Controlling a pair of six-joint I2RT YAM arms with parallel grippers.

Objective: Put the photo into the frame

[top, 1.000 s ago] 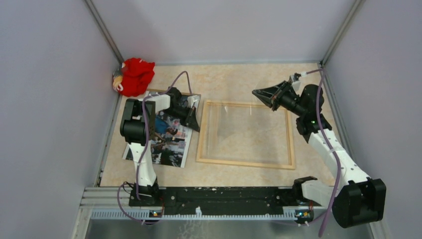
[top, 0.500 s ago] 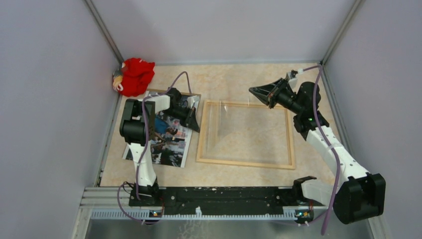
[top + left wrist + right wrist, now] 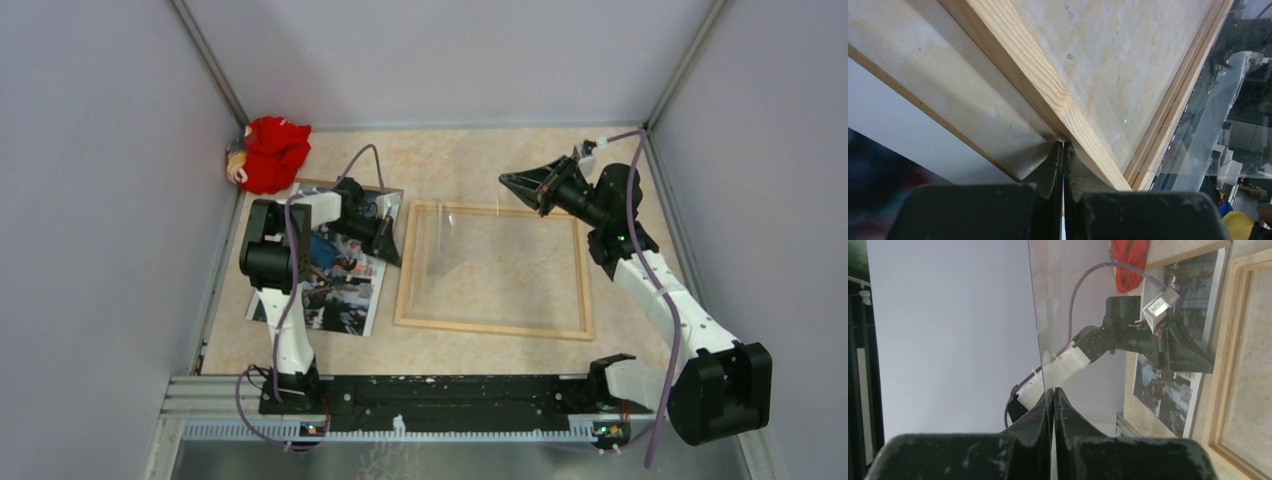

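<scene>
The light-wood frame [image 3: 490,327] lies flat mid-table. My right gripper [image 3: 507,181] is shut on the far edge of the clear pane [image 3: 450,240] and holds it tilted up above the frame; the right wrist view shows the pane [image 3: 1073,300] nearly edge-on between my fingers [image 3: 1053,390]. The photo [image 3: 335,280] lies face up left of the frame, on a brown backing board [image 3: 325,186]. My left gripper [image 3: 392,246] is shut, its tips [image 3: 1063,146] low in the gap between the frame's left rail [image 3: 1033,75] and the board [image 3: 948,85].
A red cloth toy [image 3: 272,152] sits in the far left corner. Grey walls close the table on the left, back and right. The black base rail [image 3: 450,390] runs along the near edge.
My right gripper has moved a little left with the pane. The left gripper, photo and frame have not moved.
</scene>
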